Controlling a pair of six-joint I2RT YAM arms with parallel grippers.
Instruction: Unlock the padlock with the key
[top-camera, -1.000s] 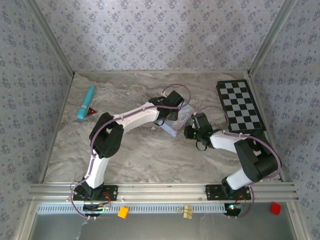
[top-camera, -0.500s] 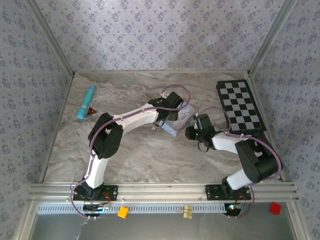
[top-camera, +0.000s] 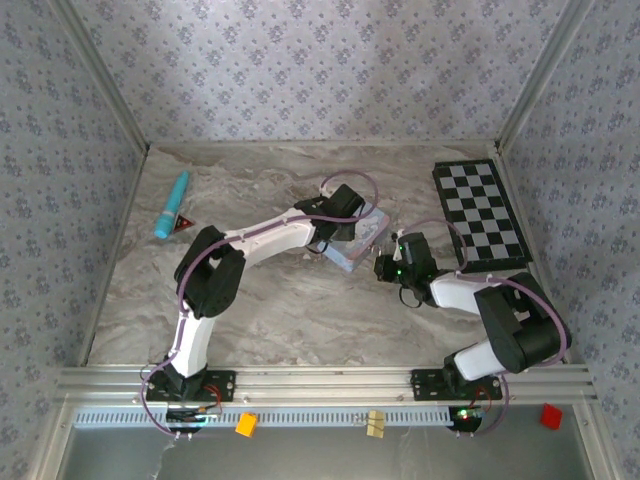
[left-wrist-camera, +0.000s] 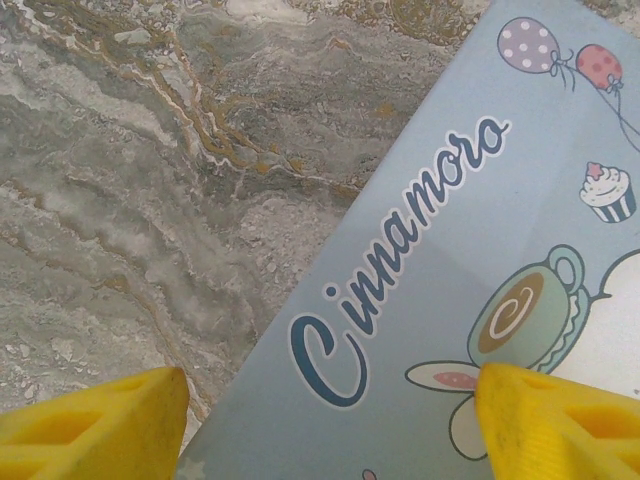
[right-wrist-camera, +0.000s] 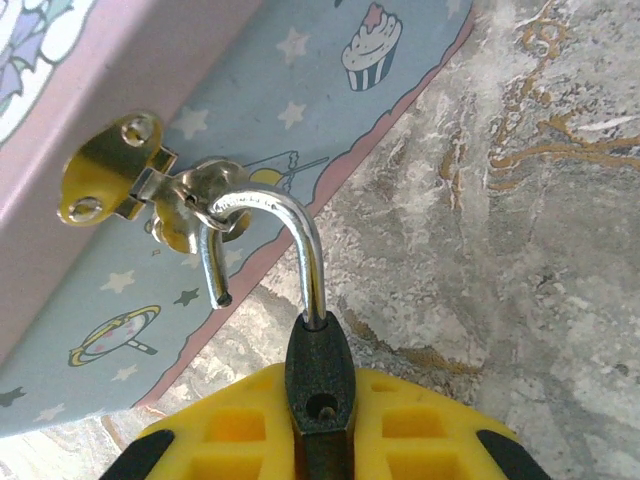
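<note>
Brass-coloured hasp (right-wrist-camera: 108, 170) on the pastel tin (right-wrist-camera: 300, 90) carries the padlock (right-wrist-camera: 318, 365). Its thin steel shackle (right-wrist-camera: 290, 212) is hooked through the hasp's ring. One leg runs into the tiny near-black body, and the other ends free in the air just beside the tin's pink edge. That free end suggests the lock is already released and only needs unhooking.

The right gripper (right-wrist-camera: 318, 405) has its yellow fingers (right-wrist-camera: 225, 425) closed on the dark body, holding it out from the tin so the shackle stands clear of the marble-patterned surface (right-wrist-camera: 520, 200). The keyhole end is hidden between the fingers, so I cannot tell whether a key sits there.

The left gripper (left-wrist-camera: 330, 400) sits over the tin's lid with its fingers (left-wrist-camera: 95, 420) spread apart and gripping nothing. One is above the surface and one above the printed lid, probably to keep the light box from sliding.

The tin is smooth, glossy painted metal, flat and rectangular. The shackle is polished and round in section, and the finger pads look like ribbed plastic.
</note>
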